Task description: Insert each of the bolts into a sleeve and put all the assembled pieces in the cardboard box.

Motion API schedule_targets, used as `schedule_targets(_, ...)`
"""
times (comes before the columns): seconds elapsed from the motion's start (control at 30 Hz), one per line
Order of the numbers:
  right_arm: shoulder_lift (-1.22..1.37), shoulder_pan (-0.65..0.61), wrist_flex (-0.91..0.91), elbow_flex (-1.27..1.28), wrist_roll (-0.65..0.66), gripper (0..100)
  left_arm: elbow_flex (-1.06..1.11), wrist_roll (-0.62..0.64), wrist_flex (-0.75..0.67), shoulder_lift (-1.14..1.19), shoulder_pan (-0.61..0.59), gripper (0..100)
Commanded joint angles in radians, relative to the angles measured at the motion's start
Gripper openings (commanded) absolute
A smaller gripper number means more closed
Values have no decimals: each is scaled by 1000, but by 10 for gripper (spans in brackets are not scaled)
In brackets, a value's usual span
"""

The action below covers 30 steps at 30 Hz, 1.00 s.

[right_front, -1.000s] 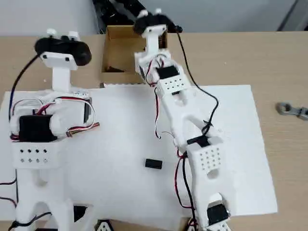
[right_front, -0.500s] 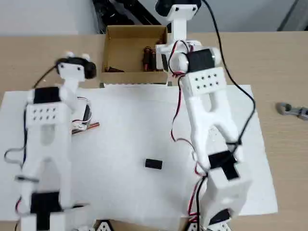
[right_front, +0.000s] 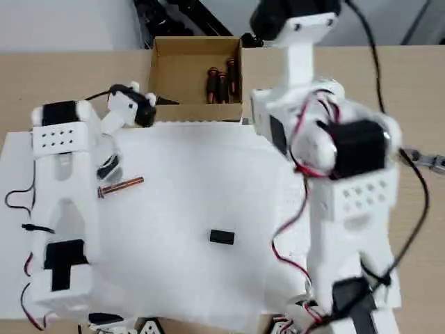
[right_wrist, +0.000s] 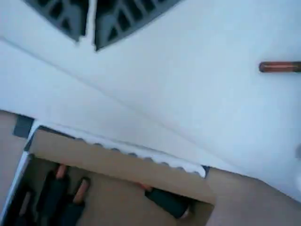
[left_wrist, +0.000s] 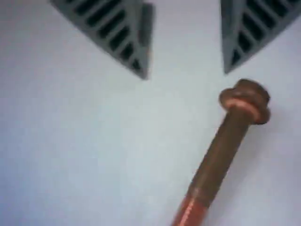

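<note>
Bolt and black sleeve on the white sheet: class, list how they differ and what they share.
The bolt is coppery, long and thin; the sleeve is black, short and blocky. The bolt has a flanged head; the sleeve looks plain. Both lie loose on the white sheet.

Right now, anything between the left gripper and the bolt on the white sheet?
Nothing visible. In the left wrist view the left gripper is open, with bare white sheet between its fingertips and the head of the bolt. The small black block lies well off to the side.
</note>
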Motion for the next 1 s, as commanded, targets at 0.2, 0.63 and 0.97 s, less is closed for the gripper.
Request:
schedule_targets(0.2,-242,4,2,287,6,5,-41,-195,-12,170,-64,152)
schedule_targets(0.63,-515,2,-84,641,3,5,-38,-195,-130,247,-52,152)
schedule_targets(0.97,-627,2,-159,786,6,5,-41,-172,-183,440,-31,108)
